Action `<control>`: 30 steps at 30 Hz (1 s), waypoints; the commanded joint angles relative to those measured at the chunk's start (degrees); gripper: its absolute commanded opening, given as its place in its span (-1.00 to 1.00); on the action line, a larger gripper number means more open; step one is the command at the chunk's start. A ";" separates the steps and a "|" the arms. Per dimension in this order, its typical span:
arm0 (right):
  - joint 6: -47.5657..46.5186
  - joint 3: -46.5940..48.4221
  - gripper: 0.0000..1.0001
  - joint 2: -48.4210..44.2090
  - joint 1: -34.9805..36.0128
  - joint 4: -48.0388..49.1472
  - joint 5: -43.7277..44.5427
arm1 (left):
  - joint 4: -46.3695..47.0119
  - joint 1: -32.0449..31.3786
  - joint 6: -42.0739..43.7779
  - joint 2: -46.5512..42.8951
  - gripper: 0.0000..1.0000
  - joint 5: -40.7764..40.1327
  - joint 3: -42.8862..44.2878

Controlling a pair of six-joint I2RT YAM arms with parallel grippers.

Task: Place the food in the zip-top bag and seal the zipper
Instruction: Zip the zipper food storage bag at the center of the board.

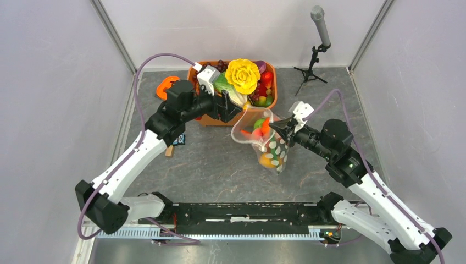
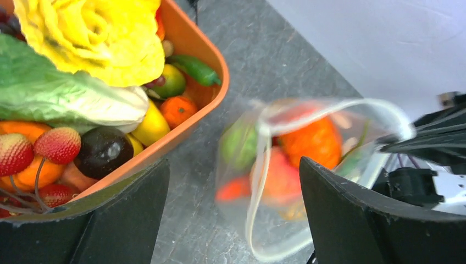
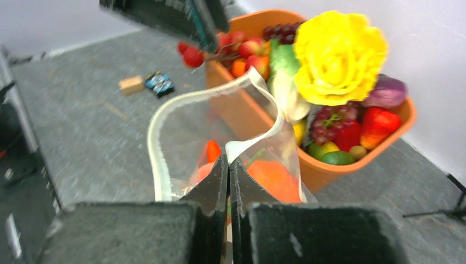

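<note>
Left gripper (image 1: 228, 110) hangs over the near rim of the orange tub (image 1: 206, 118), its fingers spread wide with nothing between them; from its wrist camera the left gripper (image 2: 233, 165) looks down on bare table (image 2: 220, 231) between tub and bag. In the tub (image 2: 203, 104) lie a yellow flower (image 2: 99, 33), a lettuce leaf (image 2: 55, 93), strawberries (image 2: 57, 144) and other small fruit. Just right of it the zip-top bag (image 1: 269, 146) hangs above the table, mouth up and gaping, with orange, green and red food (image 1: 264, 125) inside. The zipper (image 3: 156, 154) curls in a loose loop around the mouth, unsealed. The right gripper (image 1: 280, 127) pinches the bag's right-hand rim, jaws closed on the plastic, holding the mouth up. I judge this to be the filling step, with sealing not yet begun: either another piece comes from the tub, or the left gripper takes the opposite rim so the strip can be drawn straight and pressed together. Picking calls for a short reach back over the tub wall, minding the tall flower; dropping calls for aim inside the floppy loop, which may fold. Room is tight between tub and bag, open on the near side, and the microphone stand (image 1: 319, 49) stands well apart at the far right.
</note>
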 commanded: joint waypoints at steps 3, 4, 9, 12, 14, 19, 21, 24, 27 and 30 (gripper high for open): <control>-12.00 6.63 -1.00 3.43 -0.04 -15.84 -17.53 | -3.47 -0.41 5.19 -5.67 0.87 8.81 3.14; -12.62 6.96 -1.00 3.66 -0.05 -16.37 -18.14 | -5.10 -0.41 6.66 -5.96 0.87 10.68 3.35; -14.58 6.85 -1.00 4.78 -0.04 -16.05 -16.25 | -15.28 -0.41 14.13 -6.07 0.83 15.27 3.70; -15.78 7.96 -1.00 7.87 -0.06 -18.36 -13.77 | -15.51 -0.69 17.24 -6.89 0.79 20.47 1.45; -16.24 8.06 -1.00 9.93 -0.04 -18.67 -13.55 | -16.14 -1.94 19.20 -6.81 0.74 21.61 0.67; -17.00 7.13 -1.00 13.81 -0.04 -17.81 -12.78 | -15.09 -7.62 22.62 -5.14 0.73 17.72 -1.51; -16.81 6.73 -1.00 14.95 -0.03 -16.60 -13.15 | -14.53 -9.23 21.08 -3.67 0.73 15.75 -1.34; -17.29 7.06 -1.00 16.39 -0.01 -16.27 -12.94 | -13.77 -10.76 19.45 -1.88 0.72 9.42 -0.98; -16.90 8.20 -1.00 17.26 -0.03 -16.18 -12.16 | -13.93 -11.03 18.24 -0.74 0.72 7.76 0.31; -16.08 8.17 -0.99 16.56 -0.04 -14.24 -10.98 | -14.46 -11.92 16.67 -0.38 0.71 7.62 1.76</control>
